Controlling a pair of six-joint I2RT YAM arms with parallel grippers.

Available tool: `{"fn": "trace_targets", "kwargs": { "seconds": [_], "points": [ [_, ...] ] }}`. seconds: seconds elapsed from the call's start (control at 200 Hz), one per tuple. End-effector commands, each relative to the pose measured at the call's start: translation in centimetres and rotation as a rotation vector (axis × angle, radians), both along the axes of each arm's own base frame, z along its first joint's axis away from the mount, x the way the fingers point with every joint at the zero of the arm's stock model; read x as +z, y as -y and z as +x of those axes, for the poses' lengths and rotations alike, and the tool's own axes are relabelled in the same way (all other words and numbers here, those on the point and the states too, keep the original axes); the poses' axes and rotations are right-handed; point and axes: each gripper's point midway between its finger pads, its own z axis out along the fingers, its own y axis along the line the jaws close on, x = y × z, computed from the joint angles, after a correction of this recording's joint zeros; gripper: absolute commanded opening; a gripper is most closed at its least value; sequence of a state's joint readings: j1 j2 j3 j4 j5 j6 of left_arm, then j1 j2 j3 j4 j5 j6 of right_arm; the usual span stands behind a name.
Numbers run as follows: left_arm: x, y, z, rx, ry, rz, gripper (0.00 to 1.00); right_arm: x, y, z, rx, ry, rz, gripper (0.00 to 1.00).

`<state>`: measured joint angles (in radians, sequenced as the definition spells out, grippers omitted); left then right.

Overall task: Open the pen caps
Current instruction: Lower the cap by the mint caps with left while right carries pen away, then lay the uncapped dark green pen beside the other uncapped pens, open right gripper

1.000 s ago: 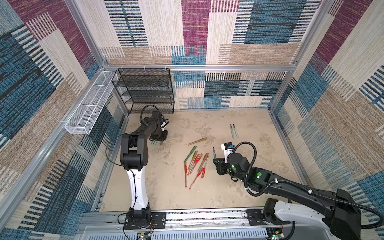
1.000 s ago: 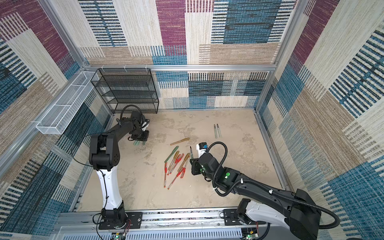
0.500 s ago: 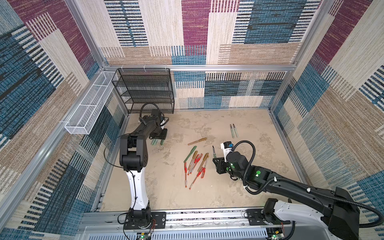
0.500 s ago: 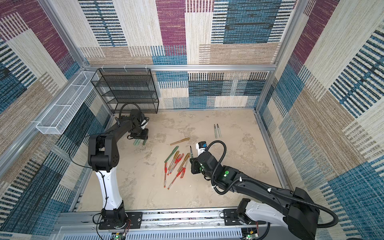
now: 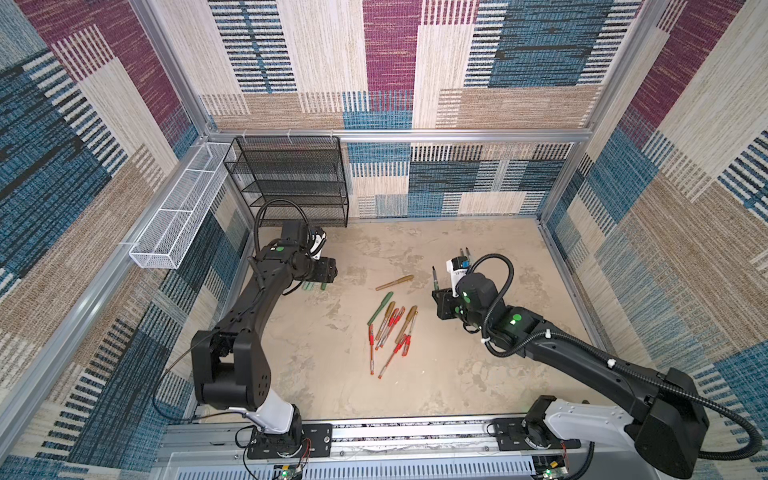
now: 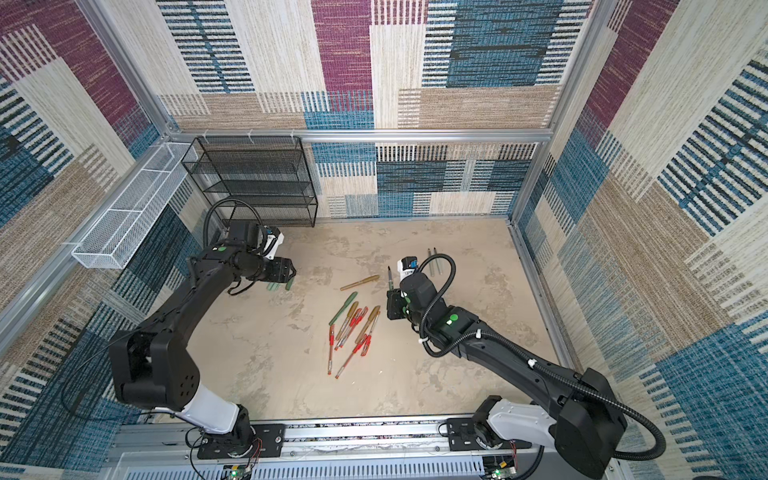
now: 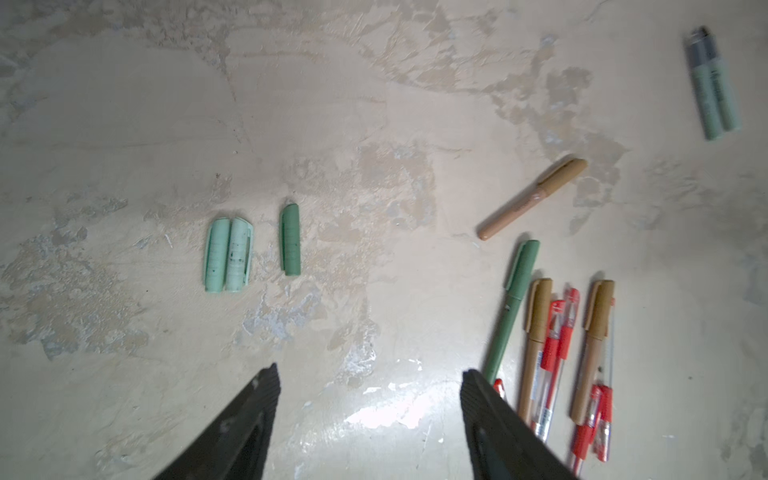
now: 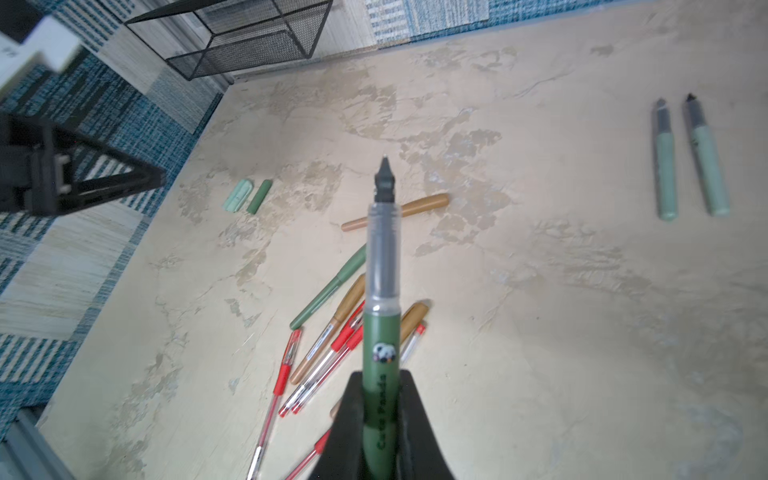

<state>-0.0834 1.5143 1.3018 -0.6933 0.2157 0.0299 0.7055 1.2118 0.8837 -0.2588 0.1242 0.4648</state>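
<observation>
Two pale mint pen caps (image 7: 227, 255) lie side by side on the floor, and a dark green cap (image 7: 290, 240) lies just beside them. My left gripper (image 7: 368, 376) hangs open over the floor near these caps, holding nothing; in a top view it (image 5: 329, 272) is at the back left. My right gripper (image 8: 381, 382) is shut on an uncapped dark green pen barrel (image 8: 384, 291), whose tip points away from the gripper. Several capped pens (image 5: 390, 328) in red, gold-brown and green lie in a pile mid-floor. One gold-brown capped pen (image 5: 395, 282) lies apart.
Two uncapped mint barrels (image 8: 690, 166) lie at the back right. A black mesh shelf (image 5: 291, 183) stands in the back left corner, with a white wire basket (image 5: 178, 220) on the left wall. Patterned walls close in on three sides.
My left gripper's jaws have opened wide, and the dark green cap now lies free beside the mint caps. The right arm has moved a little with its barrel.
</observation>
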Motion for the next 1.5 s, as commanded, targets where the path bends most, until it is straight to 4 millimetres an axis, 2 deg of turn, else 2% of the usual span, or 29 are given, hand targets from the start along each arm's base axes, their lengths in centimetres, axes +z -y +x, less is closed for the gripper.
{"fn": "trace_targets", "kwargs": {
  "seconds": [0.0,0.205,0.346,0.521,0.626,0.746,0.957,1.102,1.187,1.207,1.307,1.493],
  "points": [
    [2.1,1.3,-1.5,-0.043,0.099,-0.078,0.81,0.5,0.1,1.5,0.048,0.017,-0.068,0.0],
    [3.9,0.3,-5.4,-0.043,0.222,-0.043,0.92,1.3,2.7,6.4,0.02,0.002,-0.143,0.0],
    [3.6,-0.1,-8.0,-0.041,0.208,-0.026,1.0,1.0,5.3,9.9,-0.008,-0.015,-0.177,0.0],
    [3.5,-1.1,-9.1,0.013,0.276,-0.089,0.99,-0.5,8.9,13.5,-0.064,-0.062,-0.213,0.0],
    [3.0,-1.6,-9.2,0.031,0.291,-0.142,0.99,-1.9,11.5,15.5,-0.111,-0.102,-0.242,0.0],
    [2.7,-2.0,-9.2,0.019,0.307,-0.103,0.99,-3.9,14.6,17.7,-0.161,-0.148,-0.282,0.0],
    [2.2,-1.5,-8.9,0.013,0.309,-0.136,0.99,-9.9,18.8,19.9,-0.216,-0.296,-0.317,0.01],
    [1.8,-1.5,-9.0,0.008,0.307,-0.129,0.99,-12.4,19.8,20.9,-0.214,-0.358,-0.307,0.01],
    [2.0,-1.7,-8.9,0.015,0.314,-0.125,0.99,-13.9,19.5,21.1,-0.197,-0.385,-0.297,0.02],
    [2.0,-1.7,-8.9,0.017,0.316,-0.126,0.99,-13.3,19.5,21.8,-0.199,-0.365,-0.292,0.02],
    [1.9,-1.4,-9.1,0.005,0.312,-0.14,1.0,-14.3,19.8,22.8,-0.207,-0.383,-0.301,0.04],
    [2.2,-1.7,-9.0,0.016,0.323,-0.127,1.0,-15.5,20.0,22.7,-0.211,-0.406,-0.3,0.05]
  ]
}}
